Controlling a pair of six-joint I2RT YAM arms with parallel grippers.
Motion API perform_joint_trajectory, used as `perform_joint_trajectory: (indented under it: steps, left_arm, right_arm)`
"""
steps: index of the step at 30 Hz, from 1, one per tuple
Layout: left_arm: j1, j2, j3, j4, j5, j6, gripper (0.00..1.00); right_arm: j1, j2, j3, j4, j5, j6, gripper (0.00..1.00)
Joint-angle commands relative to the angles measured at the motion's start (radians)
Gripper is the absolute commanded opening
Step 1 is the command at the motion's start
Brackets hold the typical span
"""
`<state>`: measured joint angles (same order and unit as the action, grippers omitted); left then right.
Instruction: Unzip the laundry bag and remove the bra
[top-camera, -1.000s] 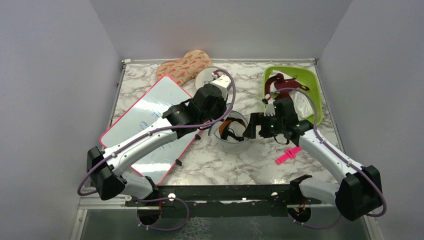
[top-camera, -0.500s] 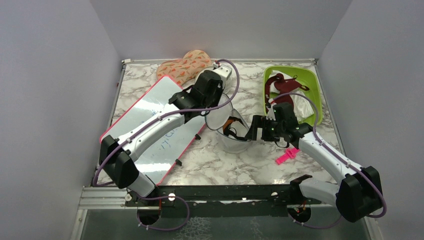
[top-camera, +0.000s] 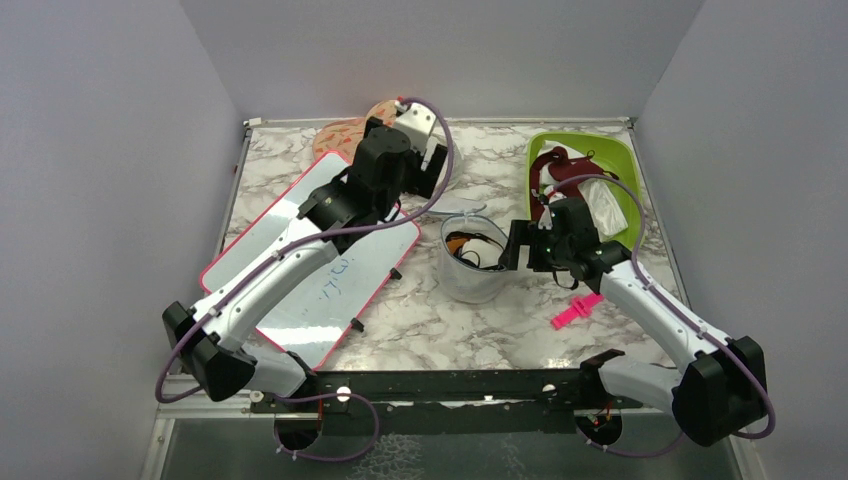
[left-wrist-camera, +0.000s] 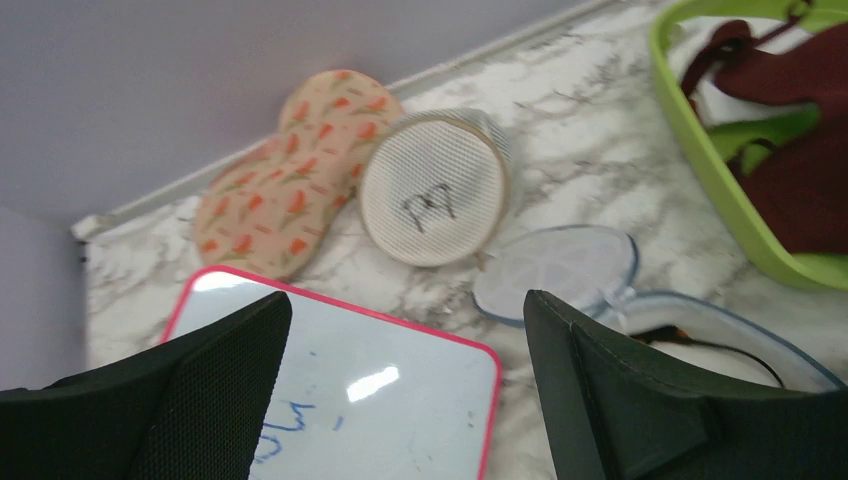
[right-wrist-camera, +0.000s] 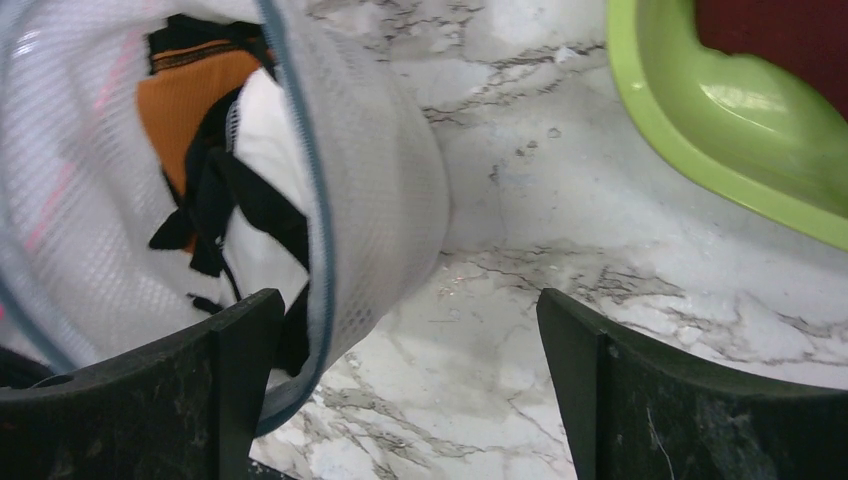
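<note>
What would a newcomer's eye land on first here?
The laundry bag stands mid-table with its lid open and the orange bra showing inside. Next come the lime green basin at the right rear, holding a dark red garment, and the pink-edged whiteboard on the left. The left gripper and right gripper are both open, the right one beside the bag.

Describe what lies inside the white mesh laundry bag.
The laundry bag stands unzipped. The orange bra with black straps lies inside and shows through the opening. The bra's lower part and the bag's bottom are hidden by the mesh wall and the fabric folds.
</note>
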<state>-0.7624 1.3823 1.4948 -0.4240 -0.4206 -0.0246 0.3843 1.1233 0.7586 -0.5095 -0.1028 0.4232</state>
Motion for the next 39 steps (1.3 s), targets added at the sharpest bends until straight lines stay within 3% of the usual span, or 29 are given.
perform_joint_trajectory:
  steps: [1, 5, 9, 14, 20, 22, 25, 28, 31, 36, 39]
  left_arm:
    - [-0.002, -0.087, -0.261, 0.115, 0.383, -0.216, 0.81]
    - [-0.001, -0.174, -0.511, 0.294, 0.521, -0.388, 0.83]
    - [-0.001, -0.219, -0.635, 0.407, 0.542, -0.506, 0.85]
    - [-0.001, -0.185, -0.658, 0.467, 0.531, -0.563, 0.83]
    - [-0.001, -0.118, -0.644, 0.519, 0.536, -0.576, 0.86]
    - [-0.002, -0.082, -0.635, 0.522, 0.535, -0.575, 0.81]
    - [-0.002, -0.039, -0.625, 0.519, 0.554, -0.577, 0.70]
    - [0.000, -0.032, -0.647, 0.543, 0.577, -0.595, 0.53]
    - [-0.001, -0.049, -0.699, 0.572, 0.595, -0.620, 0.41]
    - [-0.001, -0.061, -0.769, 0.623, 0.637, -0.674, 0.37]
    - [0.000, -0.056, -0.791, 0.644, 0.667, -0.693, 0.50]
  right_arm:
    - [0.004, -0.064, 0.021, 0.030, -0.140, -0.065, 0.97]
    - [0.003, -0.100, 0.042, 0.054, -0.210, -0.096, 0.97]
    - [0.003, -0.099, 0.091, 0.049, -0.230, -0.138, 0.95]
    - [0.004, -0.035, 0.163, 0.031, -0.292, -0.167, 0.88]
    - [0.003, 0.010, 0.200, 0.025, -0.377, -0.180, 0.67]
    - [0.004, 0.017, 0.186, 0.034, -0.418, -0.176, 0.59]
    - [0.008, 0.017, 0.149, 0.055, -0.458, -0.165, 0.56]
    - [0.015, 0.027, 0.119, 0.061, -0.506, -0.153, 0.41]
    - [0.041, 0.026, 0.070, 0.084, -0.527, -0.122, 0.38]
    - [0.098, -0.005, -0.061, 0.169, -0.544, -0.043, 0.37]
    - [0.122, -0.011, -0.109, 0.204, -0.539, -0.016, 0.36]
